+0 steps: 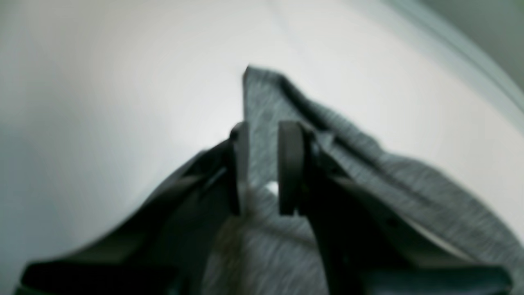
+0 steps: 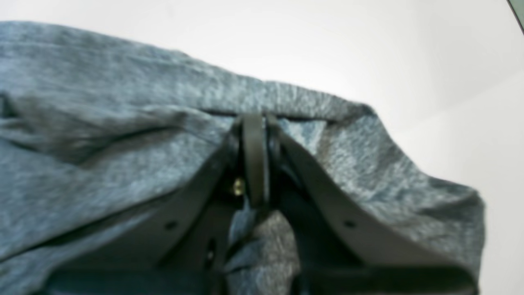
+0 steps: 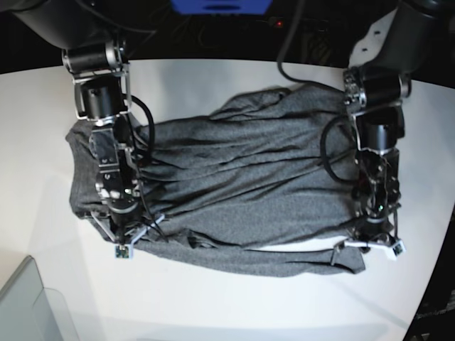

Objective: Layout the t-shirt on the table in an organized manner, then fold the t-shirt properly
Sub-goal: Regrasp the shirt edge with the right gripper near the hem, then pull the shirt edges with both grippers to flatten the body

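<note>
The dark-grey t-shirt (image 3: 242, 185) lies spread and wrinkled across the white table (image 3: 234, 305), under my two grippers. My right gripper (image 3: 121, 238) is at the shirt's lower left edge. In the right wrist view its jaws (image 2: 256, 119) are pressed together, empty, above a fold of the t-shirt (image 2: 123, 164). My left gripper (image 3: 370, 245) is at the shirt's lower right corner. In the left wrist view the left gripper (image 1: 264, 127) has its jaws a narrow gap apart with a pointed corner of the t-shirt (image 1: 262, 98) beyond them. That view is blurred.
A translucent grey bin corner (image 3: 28, 305) sits at the bottom left. The table's curved edge (image 3: 437, 234) runs close to the left gripper, and shows in the left wrist view (image 1: 470, 57). A blue object (image 3: 220, 6) is beyond the far edge.
</note>
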You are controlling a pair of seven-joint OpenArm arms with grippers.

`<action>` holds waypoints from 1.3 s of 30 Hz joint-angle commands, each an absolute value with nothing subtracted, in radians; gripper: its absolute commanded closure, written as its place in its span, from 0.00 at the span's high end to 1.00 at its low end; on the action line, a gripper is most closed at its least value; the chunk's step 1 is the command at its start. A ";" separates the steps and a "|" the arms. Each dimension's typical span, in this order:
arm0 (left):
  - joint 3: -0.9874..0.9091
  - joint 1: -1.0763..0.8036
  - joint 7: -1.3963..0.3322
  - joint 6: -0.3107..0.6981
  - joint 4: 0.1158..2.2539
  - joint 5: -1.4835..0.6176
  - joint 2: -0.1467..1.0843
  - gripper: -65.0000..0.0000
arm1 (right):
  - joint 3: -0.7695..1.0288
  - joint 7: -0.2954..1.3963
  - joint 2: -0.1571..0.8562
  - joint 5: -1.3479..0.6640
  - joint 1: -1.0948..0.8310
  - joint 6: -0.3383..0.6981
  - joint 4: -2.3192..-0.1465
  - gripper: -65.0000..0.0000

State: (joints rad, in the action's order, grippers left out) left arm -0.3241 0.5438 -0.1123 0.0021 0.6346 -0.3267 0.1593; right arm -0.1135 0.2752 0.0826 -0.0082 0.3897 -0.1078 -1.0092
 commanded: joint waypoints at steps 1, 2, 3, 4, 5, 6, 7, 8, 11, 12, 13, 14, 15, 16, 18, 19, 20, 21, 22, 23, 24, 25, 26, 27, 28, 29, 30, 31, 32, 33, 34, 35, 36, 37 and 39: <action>-0.325 0.550 -0.087 0.005 0.682 -0.328 0.170 0.20 | -0.113 0.257 0.085 -0.005 0.410 -0.116 -1.059 0.00; -0.325 0.526 -0.087 0.005 0.713 -0.328 0.166 0.20 | -0.113 0.263 0.084 -0.005 0.400 -0.116 -1.090 0.00; -0.325 0.503 -0.088 0.005 0.748 -0.328 0.166 0.20 | -0.113 0.272 0.082 -0.005 0.389 -0.116 -1.118 0.00; -0.325 0.484 -0.091 0.005 0.777 -0.328 0.166 0.20 | -0.113 0.282 0.081 -0.005 0.386 -0.116 -1.139 0.00; -0.325 0.461 -0.111 0.005 0.811 -0.323 0.166 0.20 | -0.113 0.294 0.081 -0.005 0.375 -0.116 -1.162 0.00; -0.325 0.447 -0.143 0.005 0.834 -0.323 0.166 0.20 | -0.111 0.303 0.081 -0.005 0.364 -0.116 -1.181 0.00; -0.325 0.441 -0.177 0.005 0.845 -0.325 0.170 0.20 | -0.111 0.311 0.081 -0.005 0.355 -0.116 -1.198 0.00; -0.325 0.441 -0.193 0.005 0.842 -0.326 0.173 0.20 | -0.111 0.317 0.081 -0.005 0.346 -0.116 -1.213 0.00; -0.325 0.446 -0.200 0.005 0.792 -0.320 0.174 0.20 | -0.111 0.320 0.081 -0.005 0.305 -0.116 -1.264 0.00; -0.325 0.460 -0.200 0.005 0.771 -0.318 0.174 0.20 | -0.111 0.320 0.081 -0.005 0.286 -0.116 -1.285 0.00; -0.323 0.478 -0.200 0.005 0.736 -0.318 0.174 0.20 | -0.111 0.320 0.081 -0.005 0.266 -0.116 -1.310 0.00; -0.323 0.495 -0.199 0.005 0.691 -0.318 0.174 0.20 | -0.111 0.320 0.081 -0.005 0.251 -0.116 -1.328 0.00; -0.323 0.518 -0.191 0.005 0.642 -0.318 0.174 0.20 | -0.111 0.320 0.081 -0.005 0.234 -0.116 -1.348 0.00; -0.323 0.539 -0.166 0.005 0.588 -0.318 0.174 0.20 | -0.111 0.320 0.081 -0.005 0.217 -0.116 -1.369 0.00; -0.323 0.573 -0.091 0.005 0.499 -0.318 0.173 0.20 | -0.111 0.320 0.085 -0.005 0.177 -0.116 -1.412 0.00; -0.323 0.591 -0.044 0.005 0.453 -0.318 0.174 0.20 | -0.111 0.320 0.085 -0.004 0.151 -0.116 -1.440 0.00; -0.323 0.605 -0.002 0.005 0.412 -0.318 0.174 0.20 | -0.111 0.320 0.087 -0.002 0.128 -0.116 -1.461 0.00; -0.323 0.625 0.042 0.005 0.363 -0.318 0.176 0.20 | -0.110 0.320 0.094 -0.002 0.105 -0.116 -1.481 0.00; -0.323 0.651 0.081 0.005 0.317 -0.317 0.177 0.20 | -0.101 0.320 0.105 -0.002 0.085 -0.116 -1.498 0.00; -0.323 0.676 0.117 0.005 0.274 -0.314 0.185 0.20 | -0.094 0.320 0.111 -0.002 0.071 -0.116 -1.508 0.00; -0.323 0.693 0.145 0.005 0.248 -0.302 0.188 0.20 | -0.094 0.320 0.111 -0.002 0.062 -0.116 -1.509 0.00; -0.323 0.707 0.173 0.005 0.228 -0.277 0.189 0.20 | -0.094 0.320 0.113 -0.002 0.053 -0.116 -1.511 0.00; -0.323 0.720 0.194 0.005 0.223 -0.243 0.188 0.20 | -0.094 0.320 0.114 -0.001 0.038 -0.116 -1.512 0.00; -0.325 0.727 0.203 0.005 0.223 -0.220 0.188 0.20 | -0.087 0.320 0.114 -0.001 0.022 -0.116 -1.512 0.00; -0.326 0.731 0.209 0.005 0.223 -0.203 0.188 0.20 | -0.070 0.320 0.117 -0.001 0.010 -0.116 -1.512 0.00; -0.326 0.740 0.214 0.005 0.225 -0.185 0.188 0.20 | -0.053 0.320 0.119 -0.001 -0.001 -0.116 -1.512 0.00; -0.326 0.757 0.214 0.005 0.225 -0.176 0.186 0.20 | -0.039 0.320 0.117 -0.001 -0.005 -0.116 -1.511 0.00; -0.326 0.773 0.216 0.005 0.225 -0.176 0.186 0.20 | -0.031 0.320 0.117 -0.001 -0.008 -0.116 -1.511 0.00; -0.326 0.789 0.216 0.005 0.226 -0.177 0.186 0.20 | -0.025 0.320 0.117 -0.001 -0.016 -0.116 -1.511 0.00; -0.326 0.808 0.216 0.005 0.228 -0.177 0.186 0.20 | -0.018 0.320 0.117 -0.001 -0.027 -0.116 -1.512 0.00; -0.331 0.822 0.209 0.005 0.237 -0.179 0.186 0.20 | -0.013 0.320 0.117 -0.001 -0.030 -0.116 -1.512 0.00; -0.331 0.829 0.208 0.005 0.251 -0.179 0.186 0.20 | -0.012 0.320 0.119 -0.001 -0.030 -0.116 -1.512 0.00; -0.328 0.831 0.205 0.005 0.275 -0.179 0.186 0.20 | -0.012 0.320 0.119 -0.001 -0.031 -0.116 -1.512 0.00; -0.328 0.829 0.200 0.005 0.305 -0.179 0.185 0.20 | -0.012 0.320 0.119 -0.001 -0.033 -0.116 -1.512 0.00; -0.326 0.812 0.131 0.005 0.381 -0.179 0.163 0.20 | -0.012 0.320 0.119 -0.001 -0.036 -0.116 -1.526 0.00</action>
State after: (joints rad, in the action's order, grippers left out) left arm -0.3294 0.7876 0.1081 0.0002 0.3756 -0.1833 0.1665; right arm -0.0139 0.3481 0.1150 -0.0051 -0.0483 -0.1104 -1.5009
